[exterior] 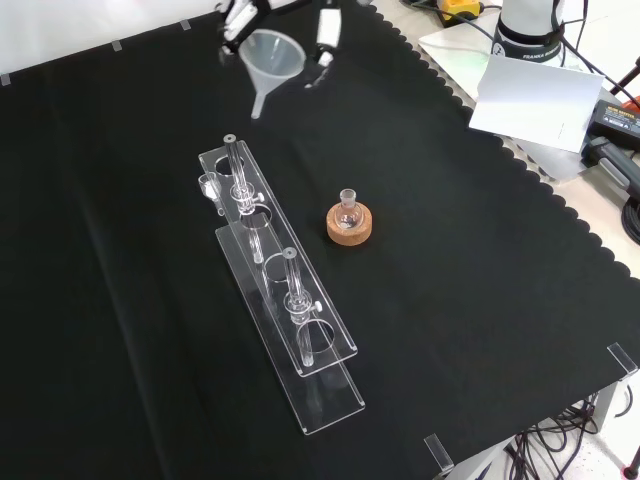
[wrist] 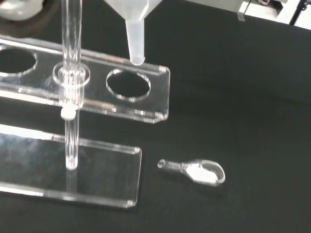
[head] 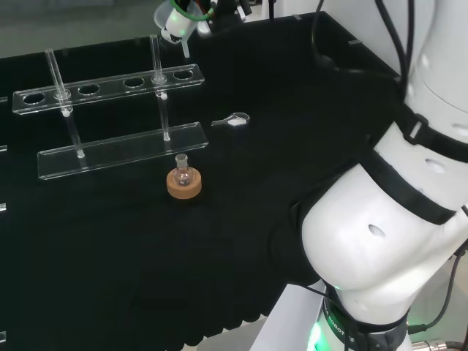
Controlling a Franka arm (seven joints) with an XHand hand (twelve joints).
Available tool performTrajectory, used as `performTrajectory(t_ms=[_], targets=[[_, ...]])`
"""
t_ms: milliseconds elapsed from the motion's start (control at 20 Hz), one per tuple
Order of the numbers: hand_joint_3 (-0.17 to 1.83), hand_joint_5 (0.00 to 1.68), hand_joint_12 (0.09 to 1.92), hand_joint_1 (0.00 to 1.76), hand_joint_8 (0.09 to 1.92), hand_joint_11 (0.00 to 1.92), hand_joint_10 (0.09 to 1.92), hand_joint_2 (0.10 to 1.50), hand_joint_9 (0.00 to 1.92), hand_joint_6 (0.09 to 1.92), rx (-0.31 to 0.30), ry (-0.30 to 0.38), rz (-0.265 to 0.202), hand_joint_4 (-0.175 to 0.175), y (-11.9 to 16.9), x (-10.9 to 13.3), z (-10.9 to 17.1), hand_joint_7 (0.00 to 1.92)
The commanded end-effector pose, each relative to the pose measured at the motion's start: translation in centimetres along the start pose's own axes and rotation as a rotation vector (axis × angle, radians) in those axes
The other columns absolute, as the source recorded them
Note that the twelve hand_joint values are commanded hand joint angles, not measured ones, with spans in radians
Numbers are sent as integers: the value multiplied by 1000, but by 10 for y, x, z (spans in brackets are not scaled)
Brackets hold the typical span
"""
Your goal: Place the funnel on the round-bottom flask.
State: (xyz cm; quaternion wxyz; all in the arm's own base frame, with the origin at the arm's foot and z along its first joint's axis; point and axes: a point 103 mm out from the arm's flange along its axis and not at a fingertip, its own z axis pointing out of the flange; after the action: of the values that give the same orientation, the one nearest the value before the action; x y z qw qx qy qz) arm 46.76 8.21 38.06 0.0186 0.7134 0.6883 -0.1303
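1 risk stands out: the hand (exterior: pixel 322 45), fingers curled round the funnel (exterior: pixel 272 60) high above the rack (exterior: pixel 275 290), could miss the narrow-necked round-bottom flask (exterior: pixel 349 212) on its cork ring (exterior: pixel 350 228), tipping it.

The arm (head: pixel 387 241) is built of large, rounded, glossy white links, joined by black bands at the seams. Small dark recessed holes are set into the white shells. Black cables are run along the upper link. A green light is seen glowing at the base ring. The hand (exterior: pixel 325 40) is made of black and white parts, with green wiring visible near it.
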Motion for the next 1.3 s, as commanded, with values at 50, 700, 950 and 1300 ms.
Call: performTrajectory(t_ms=[50, 700, 950, 1300], targets=[[578, 930, 1189, 773, 698, 825, 389, 803, 1202, 795, 18, 34, 61, 37, -62, 4, 15, 995], [583, 929, 1188, 774, 699, 826, 380, 809, 1205, 800, 78, 50, 40, 33, -102, 26, 68, 994], [583, 930, 1188, 782, 699, 823, 378, 810, 1205, 801, 100, 87, 44, 34, -101, 35, 78, 993], [582, 933, 1190, 793, 700, 815, 374, 804, 1205, 800, 135, 73, -2, 36, -92, 55, 94, 991]])
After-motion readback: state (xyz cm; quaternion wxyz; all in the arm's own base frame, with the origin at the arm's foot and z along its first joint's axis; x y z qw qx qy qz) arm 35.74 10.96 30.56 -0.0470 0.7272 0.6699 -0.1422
